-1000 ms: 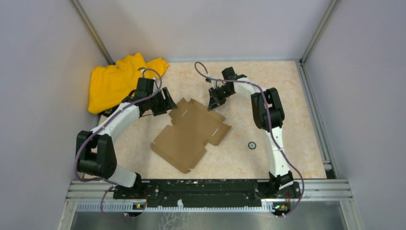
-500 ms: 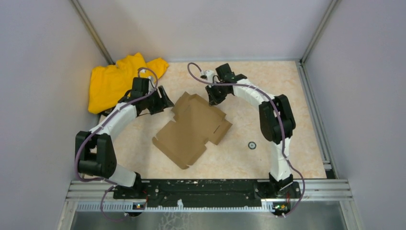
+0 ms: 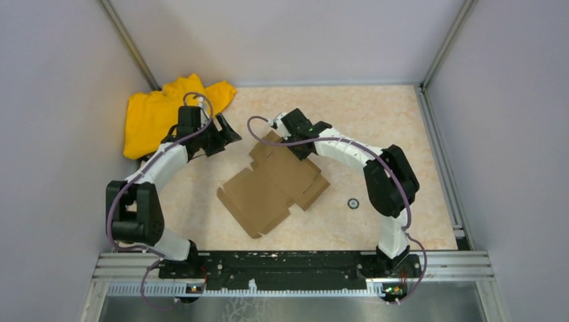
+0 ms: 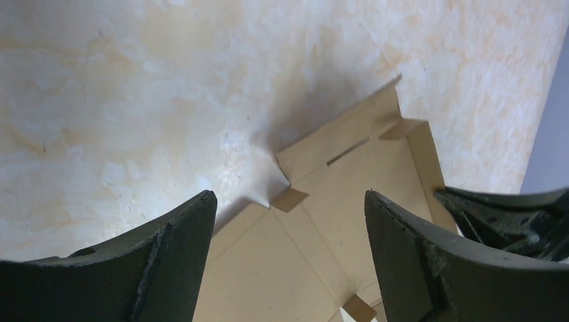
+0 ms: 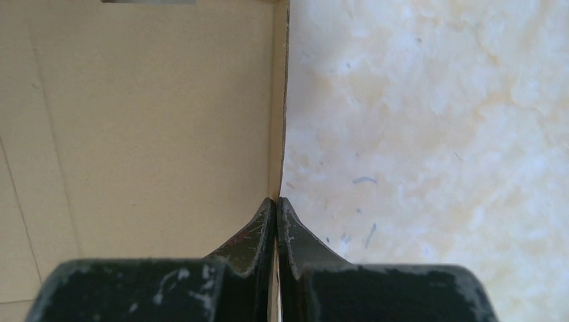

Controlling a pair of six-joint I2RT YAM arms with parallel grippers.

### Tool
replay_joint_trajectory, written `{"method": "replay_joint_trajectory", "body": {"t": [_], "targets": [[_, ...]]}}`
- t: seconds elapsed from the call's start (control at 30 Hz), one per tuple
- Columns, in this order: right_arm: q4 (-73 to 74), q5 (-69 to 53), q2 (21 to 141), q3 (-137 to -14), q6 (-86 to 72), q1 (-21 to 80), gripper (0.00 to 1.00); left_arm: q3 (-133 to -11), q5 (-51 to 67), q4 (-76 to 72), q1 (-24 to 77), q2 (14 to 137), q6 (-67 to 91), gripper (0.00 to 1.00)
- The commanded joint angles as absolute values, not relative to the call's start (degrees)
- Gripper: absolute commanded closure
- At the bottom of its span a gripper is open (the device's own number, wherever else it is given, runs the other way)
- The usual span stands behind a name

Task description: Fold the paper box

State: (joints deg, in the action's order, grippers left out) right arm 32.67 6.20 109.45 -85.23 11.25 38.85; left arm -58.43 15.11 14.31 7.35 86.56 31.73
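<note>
**A:** Right arm had swung leftward over the far end of the paper box (image 3: 272, 191) since the earlier view, hadn't it?

**B:** Yes. The left arm had drawn back toward the far left and spread its jaws wider. The box had also slid a little toward the right edge of the surface (image 3: 416, 134).

**A:** How much of the folding was done?

**B:** Very little, I judged. Starting from the near edge, the nearer half of the box lay flat and unfolded, set diagonally around the middle of the surface. No walls stood there and no tabs were tucked. A small dark round item (image 3: 353, 203) sat apart from it, toward the right edge.

**A:** And farther back?

**B:** The far flap (image 3: 268, 144) looked partly raised. The right end effector (image 5: 276, 201) was clenched on it, and its wrist view showed the thin cardboard edge running straight in between the closed fingers.

**A:** Was the left one holding anything?

**B:** No. The left end effector (image 4: 288, 194) was released, its jaws wide and empty, and it hung to the left of the box's far end without touching it.

**A:** Anything behind that?

**B:** Only a yellow garment (image 3: 158, 114), crumpled in the far left corner and clear of the box. Nearly every fold was left to do.
</note>
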Motion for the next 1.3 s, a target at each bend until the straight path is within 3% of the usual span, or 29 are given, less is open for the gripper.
{"method": "replay_joint_trajectory", "body": {"t": [0.0, 0.4, 0.7, 0.9, 1.27], "targets": [[29.85, 20.12, 102.27, -84.02, 11.52, 41.33, 1.00, -62.03, 17.70, 10.02, 4.71, 90.00, 33.86, 0.13], [30.20, 31.58, 101.16, -83.94, 14.81, 44.26, 1.00, -66.16, 33.74, -4.28, 4.25, 106.67, 38.10, 0.16], [24.78, 37.27, 101.49, -80.33, 17.78, 46.64, 1.00, -70.18, 38.87, -12.74, 5.80, 114.57, 36.43, 0.17], [23.11, 39.49, 100.87, -79.96, 19.80, 47.59, 1.00, -75.54, 41.18, -14.98, 6.05, 120.26, 34.29, 0.35], [20.77, 41.51, 100.95, -79.57, 23.03, 49.14, 1.00, -72.15, 46.75, -24.94, 9.11, 121.19, 26.40, 0.54]]}}
